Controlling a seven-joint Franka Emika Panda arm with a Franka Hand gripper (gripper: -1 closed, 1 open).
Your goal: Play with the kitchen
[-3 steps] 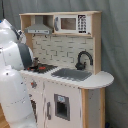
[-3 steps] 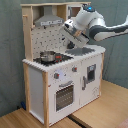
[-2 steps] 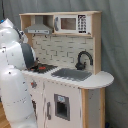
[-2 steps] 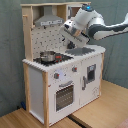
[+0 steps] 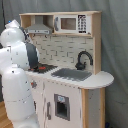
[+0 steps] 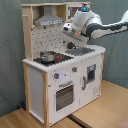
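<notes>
While the kitchen (image 6: pixel 62 75) stands on a wooden floor (image 6: pixel 105 110) before a grey curtain, the white arm (image 6: pixel 107 27) reaches in from the second exterior view's right. Its gripper (image 6: pixel 70 45) hangs over the counter near the sink (image 5: pixel 71 74); whether its fingers are apart, I cannot tell. A small metal pot (image 6: pixel 48 56) sits on the red-ringed hob, left of the black faucet (image 5: pixel 83 59).

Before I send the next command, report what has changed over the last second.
The arm has leaned a little further toward the first exterior view's right, bringing the end effector closer over the hob. In the second exterior view it barely shifts. Nothing is seen being taken hold of or let go. The kitchen and the pot stayed put.
</notes>
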